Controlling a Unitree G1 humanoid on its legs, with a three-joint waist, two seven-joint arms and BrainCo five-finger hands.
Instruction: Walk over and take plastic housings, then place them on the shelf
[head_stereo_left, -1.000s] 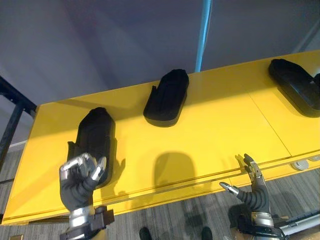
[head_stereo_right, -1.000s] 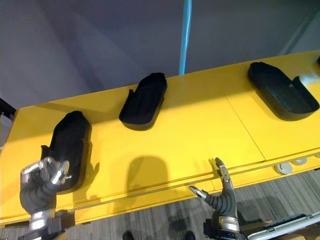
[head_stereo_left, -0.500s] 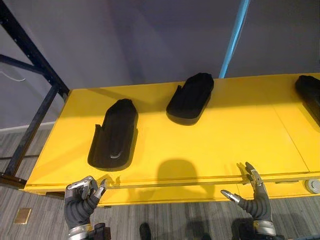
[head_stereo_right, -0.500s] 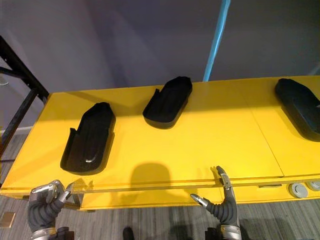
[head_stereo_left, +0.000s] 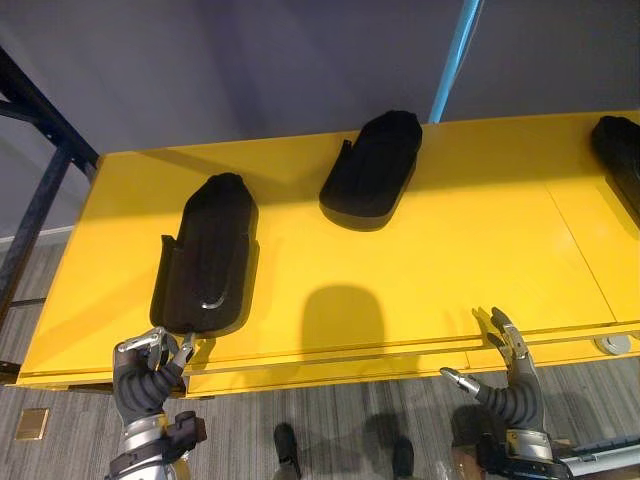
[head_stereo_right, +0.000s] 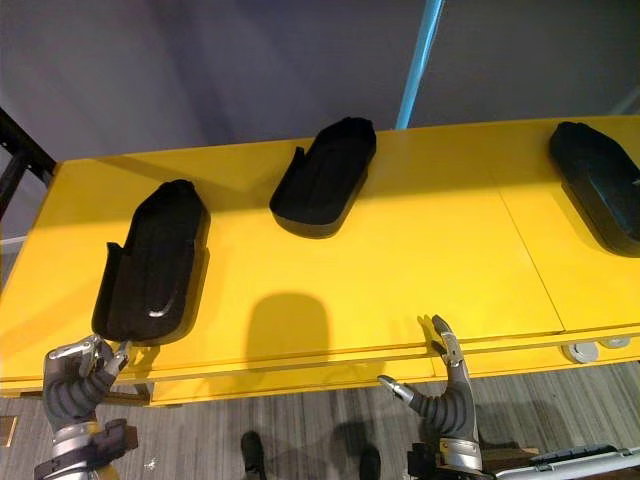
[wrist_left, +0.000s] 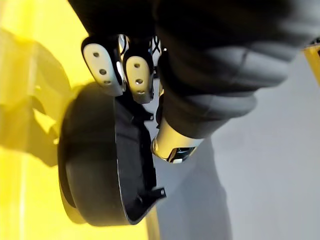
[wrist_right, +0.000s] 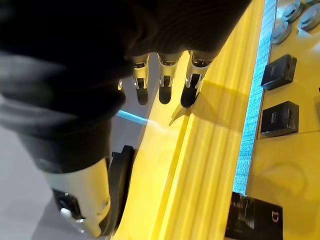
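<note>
Three black plastic housings lie on the yellow shelf (head_stereo_left: 450, 260): the left housing (head_stereo_left: 207, 255), the middle housing (head_stereo_left: 373, 168) and the right housing (head_stereo_right: 598, 185) at the edge of view. My left hand (head_stereo_left: 142, 378) hangs just below the shelf's front edge, by the left housing's near end, with its fingers curled and nothing in them. The left wrist view shows that housing (wrist_left: 95, 165) just past the curled fingers (wrist_left: 137, 75). My right hand (head_stereo_left: 512, 392) is at the front edge further right, open, its fingers (wrist_right: 164, 82) straight and apart from every housing.
A blue post (head_stereo_left: 457, 45) rises behind the shelf and a dark metal frame (head_stereo_left: 38, 195) stands at its left end. Round silver parts (head_stereo_right: 590, 350) sit under the shelf at the right. Black boxes (wrist_right: 280, 72) lie on a lower level.
My left hand has come down from over the left housing to below the shelf's front edge, empty. The camera has shifted. My right hand has kept its place.
</note>
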